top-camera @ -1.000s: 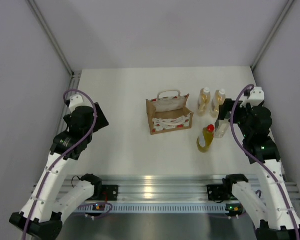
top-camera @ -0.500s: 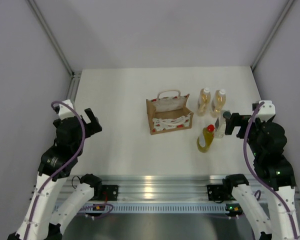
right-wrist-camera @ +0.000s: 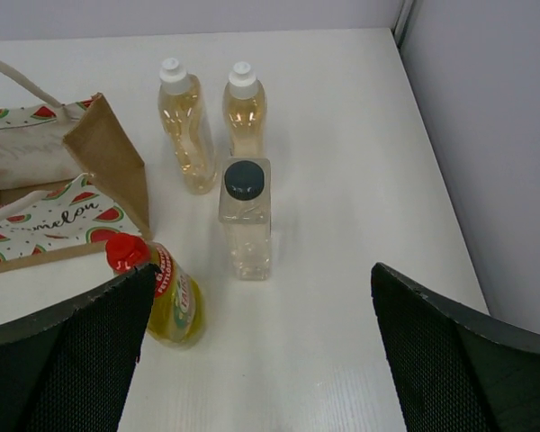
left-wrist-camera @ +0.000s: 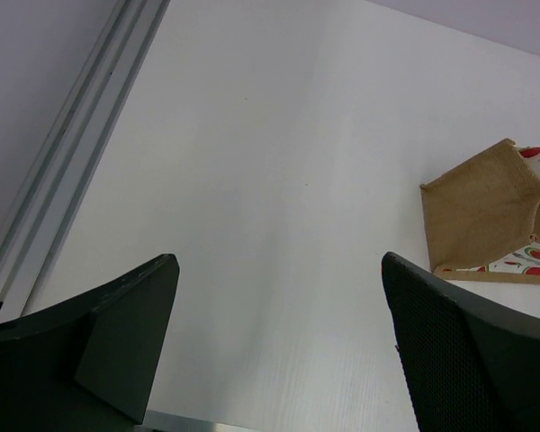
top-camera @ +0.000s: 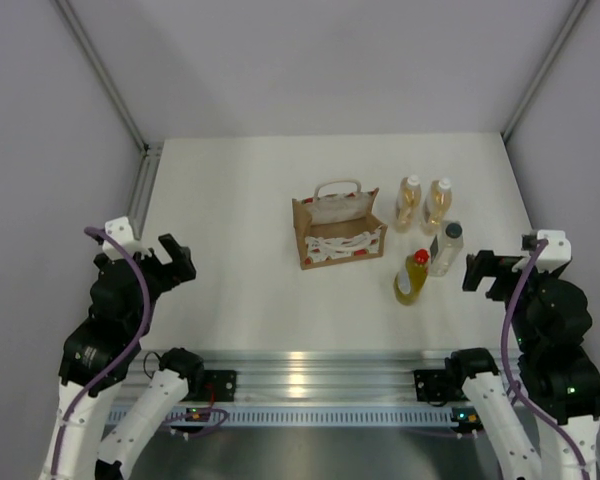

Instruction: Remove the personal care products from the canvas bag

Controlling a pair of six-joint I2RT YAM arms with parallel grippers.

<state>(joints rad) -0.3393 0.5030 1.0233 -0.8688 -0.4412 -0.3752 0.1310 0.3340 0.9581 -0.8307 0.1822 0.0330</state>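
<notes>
Left gripper [top-camera: 170, 262] first, from the top camera: it hangs over the near-left of the table [top-camera: 240, 190], jaws apart, nothing in them. Right gripper [top-camera: 483, 270] sits at the near right, jaws apart too and empty, clear of the bottles. The canvas bag [top-camera: 340, 232] stands upright mid-table with its mouth open, though its inside is too dim to read from up here. To its right, all out on the table: left amber bottle [top-camera: 409, 203] and right amber bottle [top-camera: 437, 205] side by side at the far end, clear bottle [top-camera: 446, 248] nearer, yellow bottle [top-camera: 412, 278] nearest.

Over to the left wrist: both dark fingers [left-wrist-camera: 126, 342] spread wide with only bare table between them. Just the bag's brown end panel and a sliver of its printed side show, cut off at the right edge. A metal rail [left-wrist-camera: 72, 171] runs up the left.

Right wrist now: fingers [right-wrist-camera: 450, 351] wide apart again. The clear bottle stands in the middle, the amber pair behind it. The yellow bottle's near-left side hides behind the left-hand finger. The bag is cropped at the left edge; "melon" and watermelon slices are legible on it.
</notes>
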